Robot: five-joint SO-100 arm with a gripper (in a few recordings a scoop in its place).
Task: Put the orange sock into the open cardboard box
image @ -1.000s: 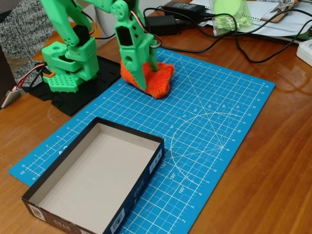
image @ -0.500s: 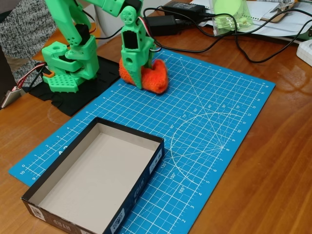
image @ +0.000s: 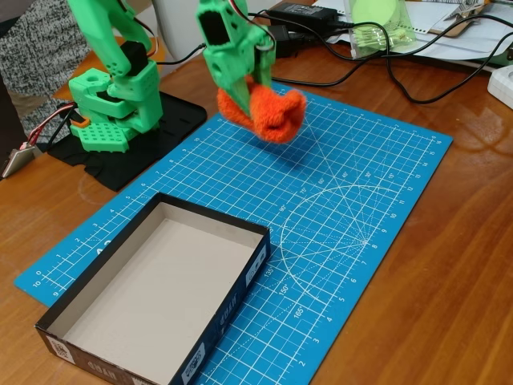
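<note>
In the fixed view, you see the bright green two-finger gripper (image: pixel 255 103) with its jaws pinching the bright orange fuzzy terry-cloth sock (image: pixel 272 115) at the sock's upper middle. The sock is bunched in the grip, hangs clear of the surface, and casts a soft shadow on the blue gridded cutting mat (image: pixel 361 200) below it. One rounded end of the sock bulges to the right of the jaws; the other end shows to their left. The shallow rectangular open cardboard box (image: pixel 232 301), dark outside with small white print and plain grey-beige inside, lies at the lower left of the picture, resting partly on the mat and partly on the brown wooden desk (image: pixel 433 321). The box is well apart from the sock, and its interior holds nothing. The green arm base (image: pixel 112 104) stands at the upper left on a black mounting pad (image: pixel 164 120), just beside the mat's far edge. Black cables and a black power adapter (image: pixel 309 14) lie on the desk behind the mat.
</note>
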